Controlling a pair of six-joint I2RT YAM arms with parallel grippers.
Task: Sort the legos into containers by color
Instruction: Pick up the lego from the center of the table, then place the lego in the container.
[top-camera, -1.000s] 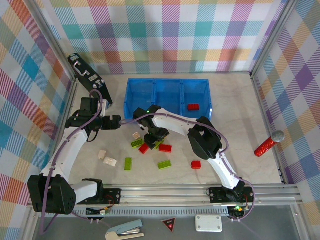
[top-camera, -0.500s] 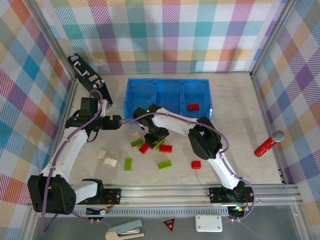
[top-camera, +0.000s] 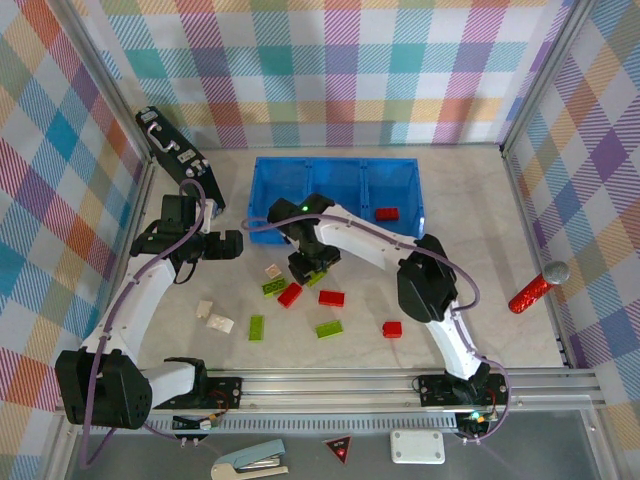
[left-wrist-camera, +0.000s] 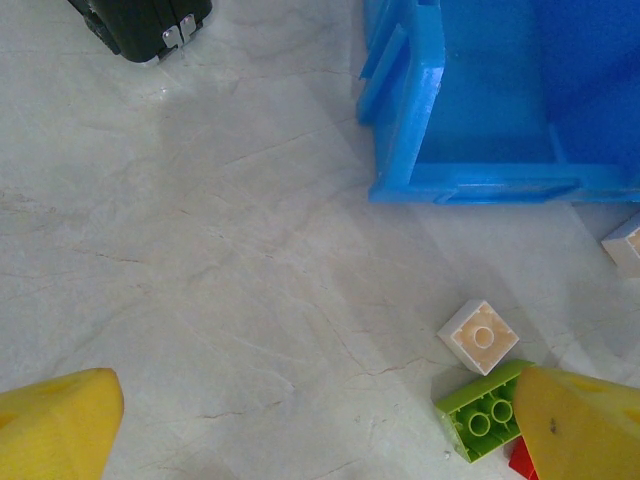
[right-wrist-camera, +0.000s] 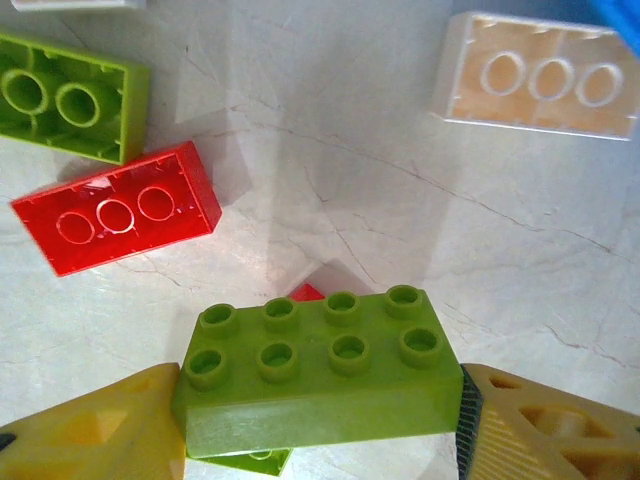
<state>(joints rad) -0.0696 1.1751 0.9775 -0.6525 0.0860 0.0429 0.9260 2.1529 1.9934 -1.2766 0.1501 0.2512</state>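
Yellow fingers (right-wrist-camera: 90, 430) of the right gripper (top-camera: 311, 268) clamp a lime green brick (right-wrist-camera: 318, 375) by its ends.
A red brick (right-wrist-camera: 115, 208) and a cream brick (right-wrist-camera: 535, 78) lie loose on the table (right-wrist-camera: 380, 200) beneath. The blue tray (top-camera: 278, 188) sits just beyond, and the left gripper (top-camera: 232, 243), fingers apart and empty, hangs to the left.

1. The top view is bright and evenly lit from above. The arms cast only short, soft shadows on the pale counter (top-camera: 480, 250).
2. The checked walls (top-camera: 330, 70) splay outward towards the frame's edges.
3. In the left wrist view, a broad dim band crosses the counter from far left to near right. The blue tray (left-wrist-camera: 420, 110) looks heavily saturated. The left pincer (left-wrist-camera: 320, 430) has soft, unfocused fingers (left-wrist-camera: 60, 425).
4. In the right wrist view, the lime green brick (right-wrist-camera: 320, 370) is crisp, with faint overlapping shadows behind it.
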